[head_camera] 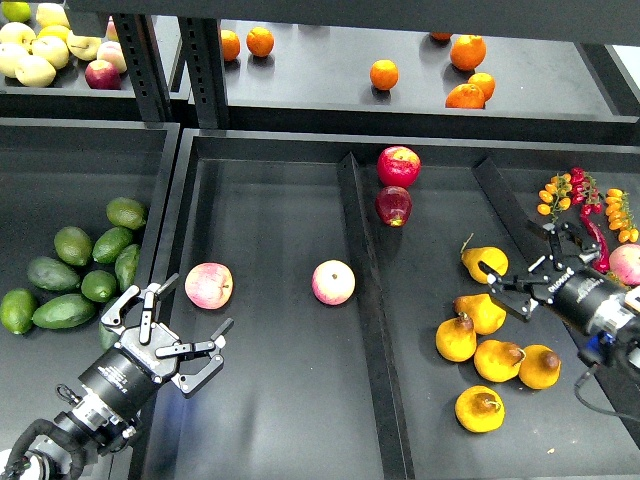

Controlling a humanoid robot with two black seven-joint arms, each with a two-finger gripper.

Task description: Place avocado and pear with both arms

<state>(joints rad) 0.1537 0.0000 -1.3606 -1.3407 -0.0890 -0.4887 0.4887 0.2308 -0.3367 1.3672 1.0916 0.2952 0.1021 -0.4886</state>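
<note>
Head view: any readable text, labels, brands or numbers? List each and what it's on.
None can be read.
Right gripper: faint light marks on its black wrist housing, too small and blurred to read.
Left gripper: faint light marks on its black wrist housing, too small to read.
Pears, avocados, apples, oranges: no stickers or labels seen.
Trays and shelf posts: plain black, no signs.

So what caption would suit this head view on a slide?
Left claw open beside avocados, right claw open over pears; nothing grasped.
</note>
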